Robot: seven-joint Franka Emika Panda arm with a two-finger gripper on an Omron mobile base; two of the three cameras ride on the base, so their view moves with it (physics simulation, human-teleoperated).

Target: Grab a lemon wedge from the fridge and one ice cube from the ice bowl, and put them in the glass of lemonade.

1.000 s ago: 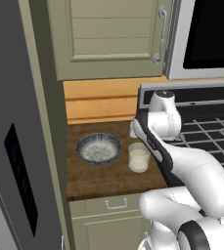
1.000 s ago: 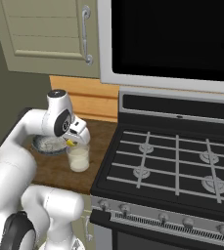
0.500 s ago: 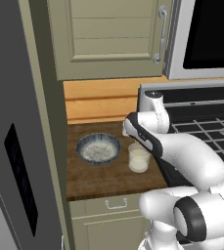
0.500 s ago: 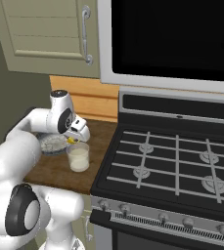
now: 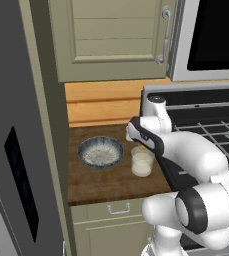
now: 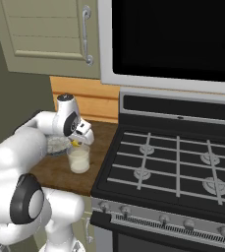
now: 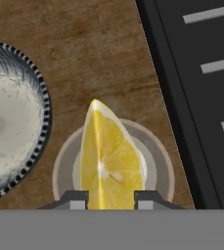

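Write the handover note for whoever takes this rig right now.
Gripper: shut on the lemon wedge, held right above the glass of lemonade.
Ice bowl: on the wooden counter, beside the glass, apart from it.
Done: wedge fetched and brought over the glass.
Left: release the wedge into the glass, then take one ice cube from the bowl and drop it in too.

White arm bent low over wooden counter (image 6: 55, 170), lemon wedge (image 6: 75, 143) just above glass of lemonade (image 6: 78, 159), stove (image 6: 173, 170) beside
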